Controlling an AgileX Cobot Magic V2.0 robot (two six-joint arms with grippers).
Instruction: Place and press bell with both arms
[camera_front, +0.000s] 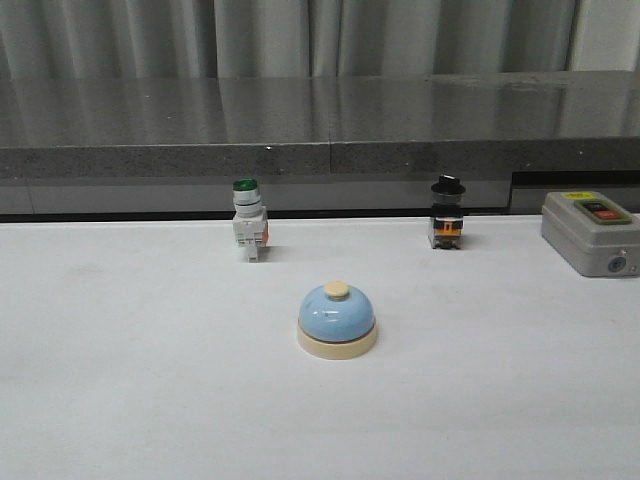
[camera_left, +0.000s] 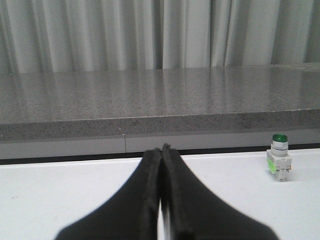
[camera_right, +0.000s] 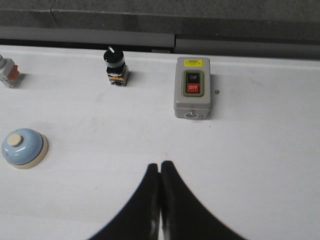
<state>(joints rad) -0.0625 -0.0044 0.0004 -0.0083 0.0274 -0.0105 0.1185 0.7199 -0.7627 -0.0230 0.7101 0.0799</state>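
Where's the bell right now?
Front view: the bell sits mid-table, nearer than the green switch and black switch, roughly between them. No gripper touches it.

White bench (camera_front: 120, 400) carries four things: bell (camera_front: 338, 320) upright at centre, green switch (camera_front: 248, 220) back left, black switch (camera_front: 447, 213) back right, grey box (camera_front: 590, 232) at right edge.

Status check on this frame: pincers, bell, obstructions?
Left pincer shut, right pincer shut, both empty. Bell upright mid-table, untouched. Nothing blocking it.
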